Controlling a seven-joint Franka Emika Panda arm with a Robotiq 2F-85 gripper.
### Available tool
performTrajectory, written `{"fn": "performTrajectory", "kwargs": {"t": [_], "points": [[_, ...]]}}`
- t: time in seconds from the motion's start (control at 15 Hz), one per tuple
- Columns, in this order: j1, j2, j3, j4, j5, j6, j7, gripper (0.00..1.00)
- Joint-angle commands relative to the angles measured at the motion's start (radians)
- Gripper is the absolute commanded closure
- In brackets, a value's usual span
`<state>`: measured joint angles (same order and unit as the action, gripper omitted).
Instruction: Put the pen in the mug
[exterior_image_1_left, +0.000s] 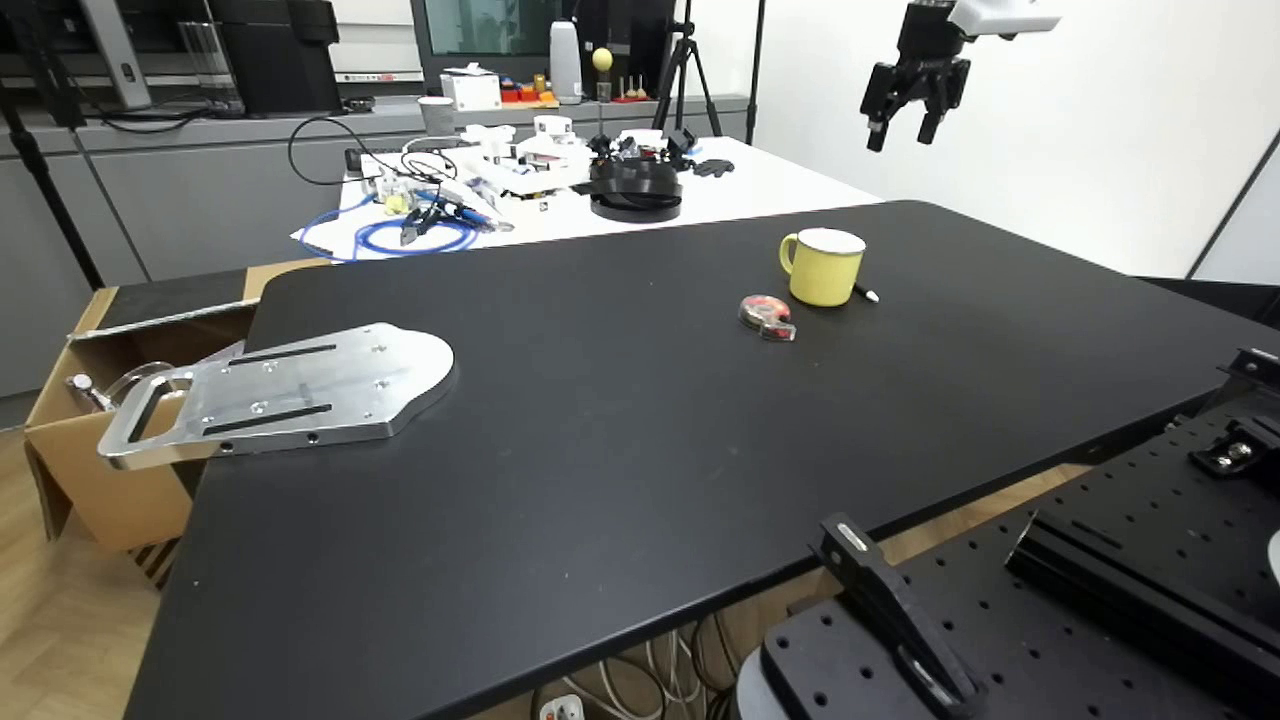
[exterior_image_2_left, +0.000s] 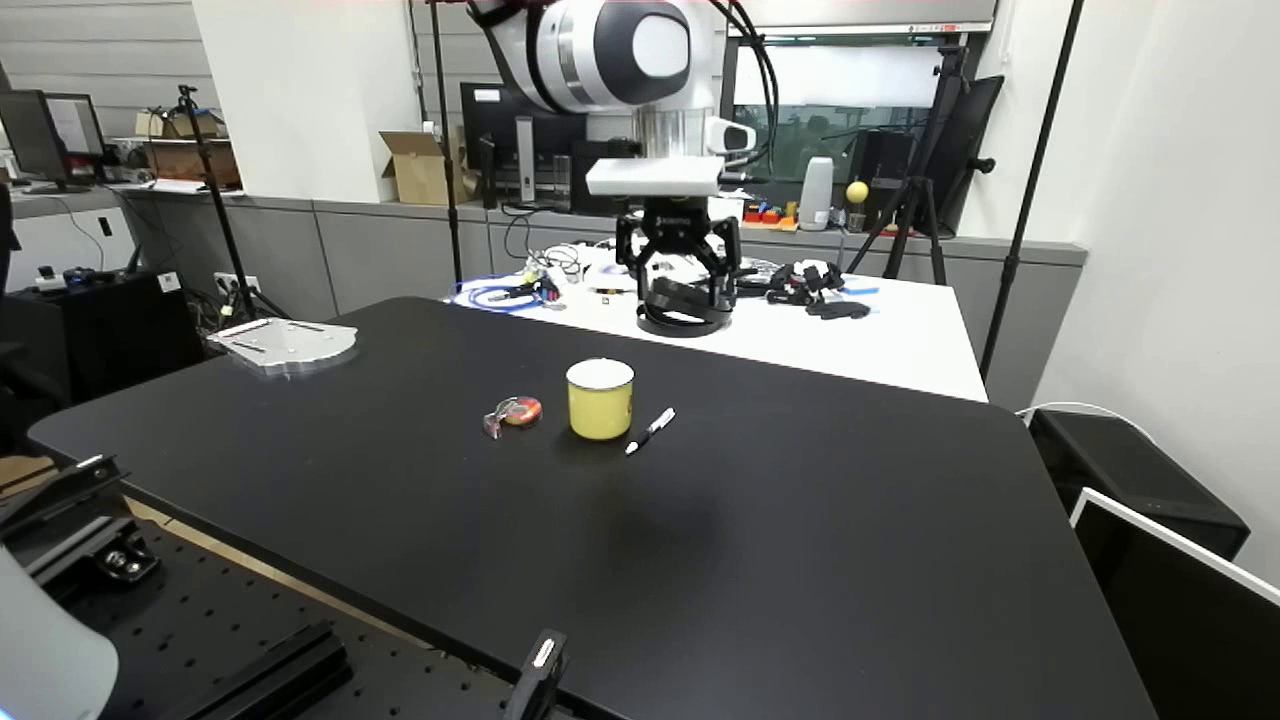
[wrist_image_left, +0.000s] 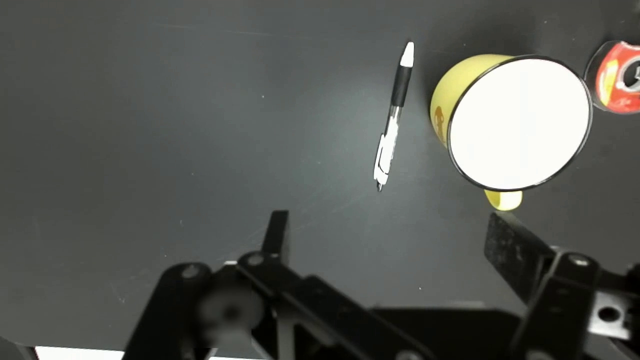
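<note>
The pale-yellow mug stands upright on the black table in both exterior views (exterior_image_1_left: 822, 277) (exterior_image_2_left: 600, 413). In the wrist view the mug (wrist_image_left: 456, 92) is at the upper right, white inside, its handle toward the gripper. The black-and-white pen (exterior_image_2_left: 651, 431) lies flat beside the mug, apart from it. In the wrist view the whole pen (wrist_image_left: 396, 110) shows left of the mug; in an exterior view the mug partly hides the pen (exterior_image_1_left: 866, 293). My gripper (exterior_image_1_left: 901, 138) is open and empty, high above the table. Its spread fingers also show in the wrist view (wrist_image_left: 387, 217).
A small red tape dispenser (exterior_image_1_left: 768, 317) lies close to the mug, on the side away from the pen. A silver metal plate with a handle (exterior_image_1_left: 310, 385) overhangs the table's end. A white table (exterior_image_2_left: 880, 350) with cables and gear adjoins the black table (exterior_image_1_left: 560, 480).
</note>
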<state>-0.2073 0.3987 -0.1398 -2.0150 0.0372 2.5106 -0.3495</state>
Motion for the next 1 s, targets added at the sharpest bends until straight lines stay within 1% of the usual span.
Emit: {"fn": "performTrajectory", "kwargs": {"t": [0.0,0.93], "points": [[-0.023,0.012,0.018,0.006,-0.015,-0.001,0.011,0.00],[-0.026,0.022,0.024,0.008,-0.015,-0.002,0.009,0.00]]}}
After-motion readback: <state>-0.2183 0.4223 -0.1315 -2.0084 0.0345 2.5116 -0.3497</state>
